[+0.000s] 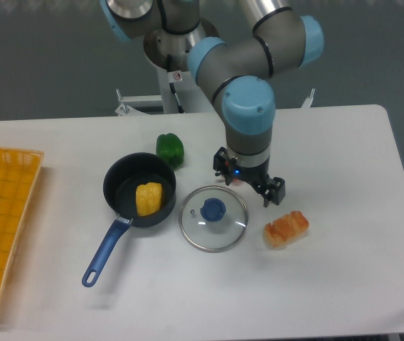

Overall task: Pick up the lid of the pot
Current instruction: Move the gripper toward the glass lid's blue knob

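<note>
Lid not picked up; the grasp and lift are both left to do. The round clear glass pot lid (220, 237) with its blue knob (213, 209) lies flat on the white counter (152, 291), knob up, just beside a round black pan (121, 184). The black fingers (273, 190) are spread well apart, with nothing held, and sit off to one side of the knob. Their height over the counter is hard to judge from this one view. Approach looks partly done; next probably needs a shift over the knob, going down, closing, lifting.

Materials: lid glass see-through, thin shiny rim, knob rounded and smooth. Pan dark inside, long straight blue handle (105, 254), lumpy glossy yellow pepper (149, 199) in it. Green ribbed pepper (170, 150) behind the pan. Orange-brown bread-like piece (286, 229), uneven, on the lid's other side. Yellow slatted crate (6, 213) at the edge of view. Arm (248, 103) smooth, grey with blue joint caps. Glass looks slick, so the knob is likely the better hold.
</note>
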### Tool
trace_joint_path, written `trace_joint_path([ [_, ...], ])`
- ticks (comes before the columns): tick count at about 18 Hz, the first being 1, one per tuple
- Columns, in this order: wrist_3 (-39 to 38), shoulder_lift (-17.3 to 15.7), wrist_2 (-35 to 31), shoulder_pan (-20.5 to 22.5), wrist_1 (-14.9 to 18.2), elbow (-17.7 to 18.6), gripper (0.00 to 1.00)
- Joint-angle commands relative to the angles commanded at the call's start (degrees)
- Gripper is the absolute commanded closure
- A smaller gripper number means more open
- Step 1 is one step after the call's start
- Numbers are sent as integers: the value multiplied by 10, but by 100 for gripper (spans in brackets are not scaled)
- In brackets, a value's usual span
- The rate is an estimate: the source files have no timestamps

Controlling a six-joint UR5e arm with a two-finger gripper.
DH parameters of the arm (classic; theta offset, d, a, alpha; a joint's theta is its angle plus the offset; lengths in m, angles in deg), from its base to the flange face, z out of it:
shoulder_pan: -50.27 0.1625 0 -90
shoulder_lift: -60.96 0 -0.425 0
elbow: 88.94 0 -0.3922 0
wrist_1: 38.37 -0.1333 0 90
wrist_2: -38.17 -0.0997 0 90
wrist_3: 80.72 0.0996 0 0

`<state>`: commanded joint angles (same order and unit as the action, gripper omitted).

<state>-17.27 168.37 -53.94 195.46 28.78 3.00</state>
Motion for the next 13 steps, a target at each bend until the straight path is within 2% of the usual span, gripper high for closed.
trace_joint_path([
  [6,0,0,2,-1,0,-2,0],
  [13,-31,1,1,-4,-6,27,0],
])
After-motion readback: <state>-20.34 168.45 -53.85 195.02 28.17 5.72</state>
